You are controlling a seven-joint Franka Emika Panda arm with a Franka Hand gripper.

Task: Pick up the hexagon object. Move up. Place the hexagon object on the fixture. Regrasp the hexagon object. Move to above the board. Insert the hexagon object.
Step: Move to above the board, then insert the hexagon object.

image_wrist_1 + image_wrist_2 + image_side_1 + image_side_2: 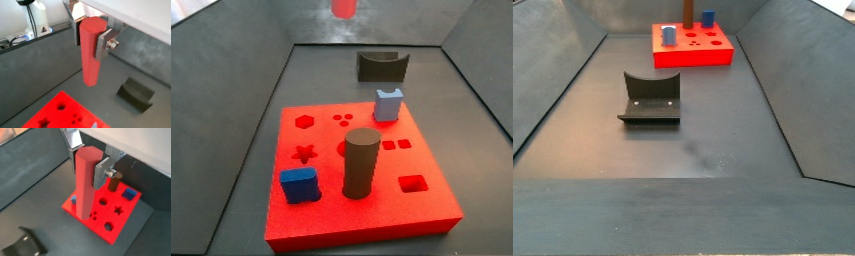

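Observation:
My gripper (90,37) is shut on the upper end of the hexagon object (90,62), a long red-pink prism that hangs upright between the silver fingers (103,46). Both wrist views show it held high above the floor. In a wrist view its lower end hangs over the near edge of the red board (110,213). In a side view only the lower tip of the hexagon object (344,8) shows at the top, beyond the dark fixture (381,66). The board (358,200) has a hexagonal cutout (305,121) near its far left corner.
On the board stand a dark cylinder (361,163), a dark blue block (299,185) and a light blue block (389,104). The fixture (649,100) sits on the grey floor between sloping grey walls, apart from the board (694,50).

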